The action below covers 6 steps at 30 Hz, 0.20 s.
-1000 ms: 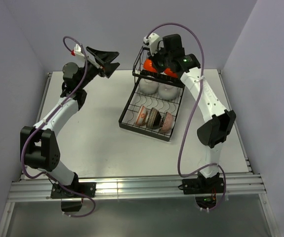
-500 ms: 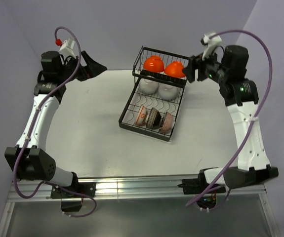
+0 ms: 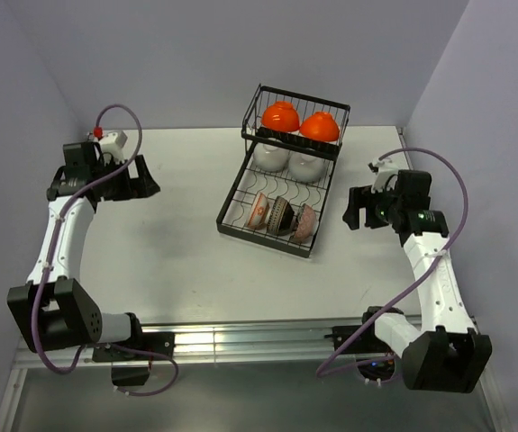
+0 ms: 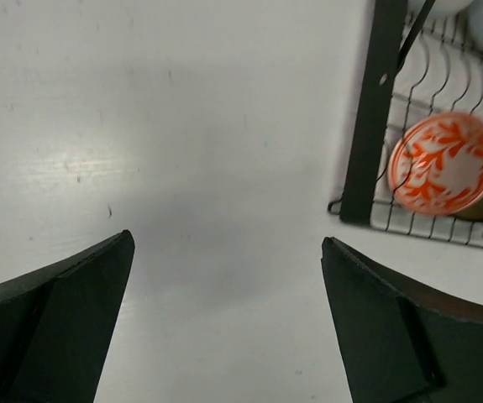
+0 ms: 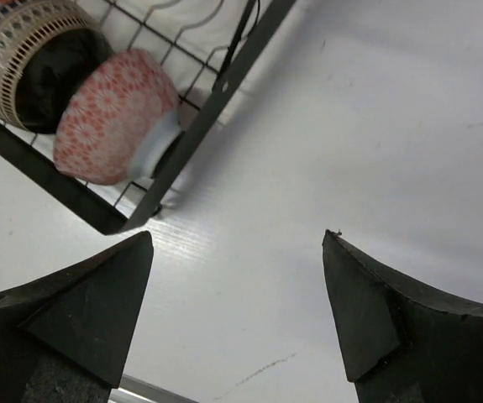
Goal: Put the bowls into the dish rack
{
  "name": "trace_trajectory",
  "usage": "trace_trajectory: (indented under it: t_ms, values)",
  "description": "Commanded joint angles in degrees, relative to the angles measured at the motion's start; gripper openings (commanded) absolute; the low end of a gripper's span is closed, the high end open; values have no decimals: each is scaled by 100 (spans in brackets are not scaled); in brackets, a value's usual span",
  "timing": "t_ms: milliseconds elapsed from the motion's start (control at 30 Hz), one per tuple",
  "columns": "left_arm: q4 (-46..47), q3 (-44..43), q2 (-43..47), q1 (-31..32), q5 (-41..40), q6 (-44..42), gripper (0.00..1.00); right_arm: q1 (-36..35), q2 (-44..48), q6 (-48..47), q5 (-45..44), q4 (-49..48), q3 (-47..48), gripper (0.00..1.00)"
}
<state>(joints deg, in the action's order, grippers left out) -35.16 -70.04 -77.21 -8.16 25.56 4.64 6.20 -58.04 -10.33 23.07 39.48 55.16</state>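
Observation:
The black wire dish rack (image 3: pixel 232 196) stands at the back middle of the table. Two glossy orange-red bowls (image 3: pixel 279 115) (image 3: pixel 319 126) sit upside down in its raised basket, with two white bowls (image 3: pixel 270 157) under them. Three patterned bowls stand on edge in the flat tray (image 3: pixel 280 216). My left gripper (image 3: pixel 141 178) (image 4: pixel 226 239) is open over bare table left of the rack, and the orange-and-white bowl (image 4: pixel 447 164) shows at its right. My right gripper (image 3: pixel 356 209) (image 5: pixel 238 235) is open and empty beside the rack's right corner (image 5: pixel 216 92), near the pink-patterned bowl (image 5: pixel 111 117).
Lilac walls close in the table at the back and both sides. An aluminium rail (image 3: pixel 240 337) runs along the near edge between the arm bases. Purple cables loop off both arms. A grey-patterned bowl (image 5: pixel 23 50) stands next to the pink one.
My right gripper has opened, left the raised basket and drawn back to the rack's right side. The left arm has swung down and leftward, away from the rack.

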Motion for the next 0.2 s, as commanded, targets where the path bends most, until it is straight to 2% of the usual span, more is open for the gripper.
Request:
trace_trajectory:
  t_ms: [0,167]
  values:
    - [53,324,294,17,-209,-640,99,75,91,-5,-119,-599,-250,89]
    - [246,579,373,8,-227,-684,100,92,100,101,22,-731,-400,90]
